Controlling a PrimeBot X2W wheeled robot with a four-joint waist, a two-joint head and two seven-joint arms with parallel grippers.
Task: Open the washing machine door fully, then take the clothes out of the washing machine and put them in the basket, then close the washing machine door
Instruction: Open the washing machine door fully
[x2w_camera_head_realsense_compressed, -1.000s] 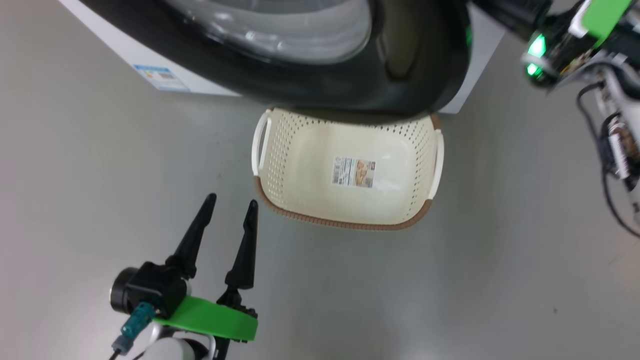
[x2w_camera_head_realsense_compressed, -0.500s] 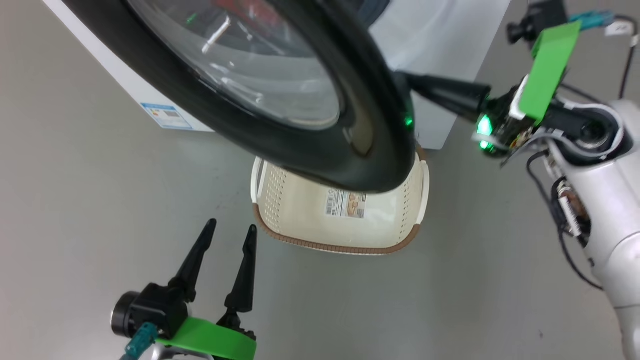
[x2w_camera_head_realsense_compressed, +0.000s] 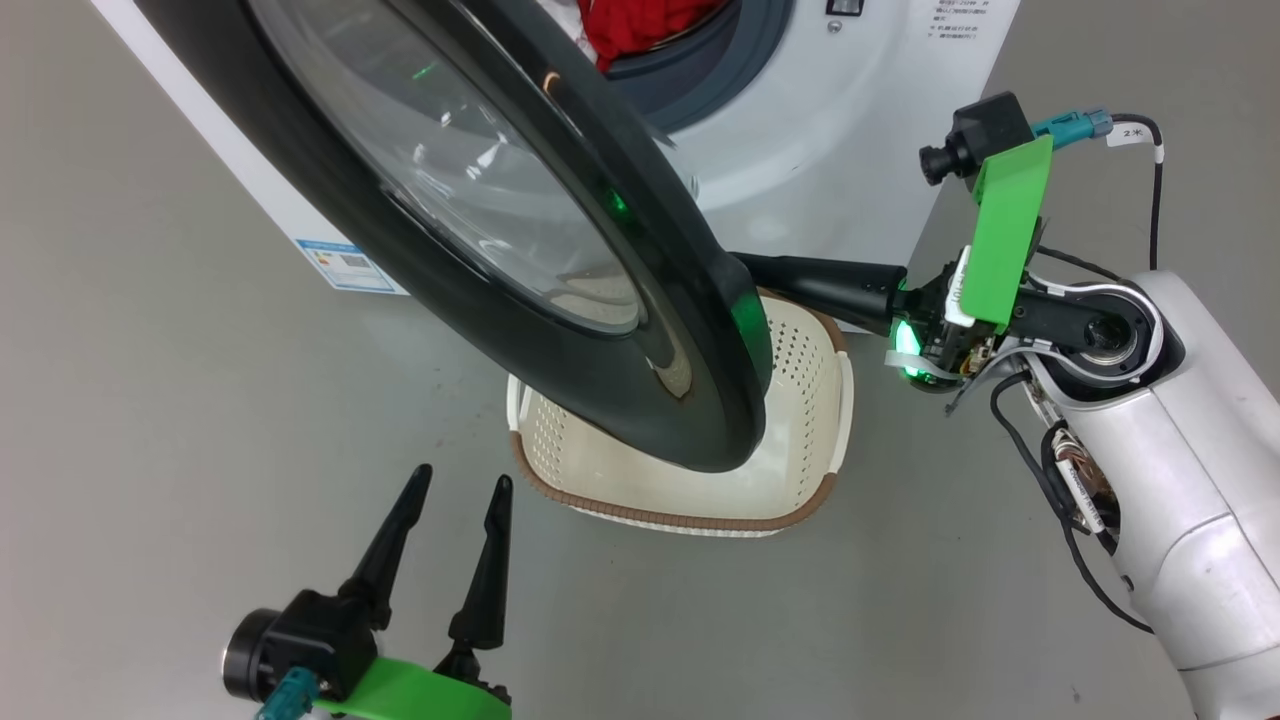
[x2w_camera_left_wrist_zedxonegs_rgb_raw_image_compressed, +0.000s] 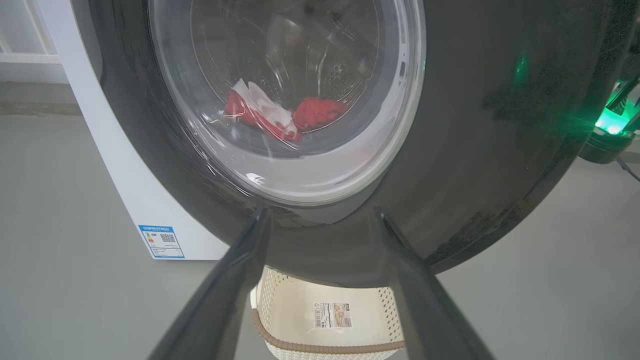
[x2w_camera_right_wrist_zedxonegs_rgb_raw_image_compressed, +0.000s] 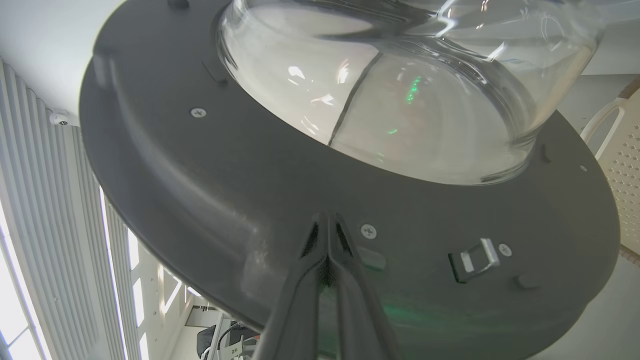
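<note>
Grey floor (x2w_camera_head_realsense_compressed: 200, 420) runs under everything, and on it stands the washing machine (x2w_camera_head_realsense_compressed: 830, 150), its top cut off by the upper edge of the head view. From that camera the washing machine door (x2w_camera_head_realsense_compressed: 600, 400) stands swung out from the front and covers the far part of the basket (x2w_camera_head_realsense_compressed: 805, 400), which sits on the floor just before the machine, below the door. The clothes (x2w_camera_head_realsense_compressed: 640, 20) lie inside the drum, showing as a red heap clipped by the top of the head view. In the left wrist view they appear blurred through the glass bowl, red with a white patch. A sticker (x2w_camera_left_wrist_zedxonegs_rgb_raw_image_compressed: 332, 315) on the basket floor shows in the left wrist view, its print too small to read, as is that of a blue label (x2w_camera_head_realsense_compressed: 345, 265) low on the machine's front. The right claw (x2w_camera_right_wrist_zedxonegs_rgb_raw_image_compressed: 327, 220) has its two fingers pressed together with nothing between them. Its tips are hidden behind the door's edge in the head view, and in the right wrist view they lie against the door's dark inner face beside a screw, near the metal latch (x2w_camera_right_wrist_zedxonegs_rgb_raw_image_compressed: 475, 257). The left claw (x2w_camera_head_realsense_compressed: 462, 475) is spread wide and empty, over bare floor near the basket's left front corner and apart from it.
</note>
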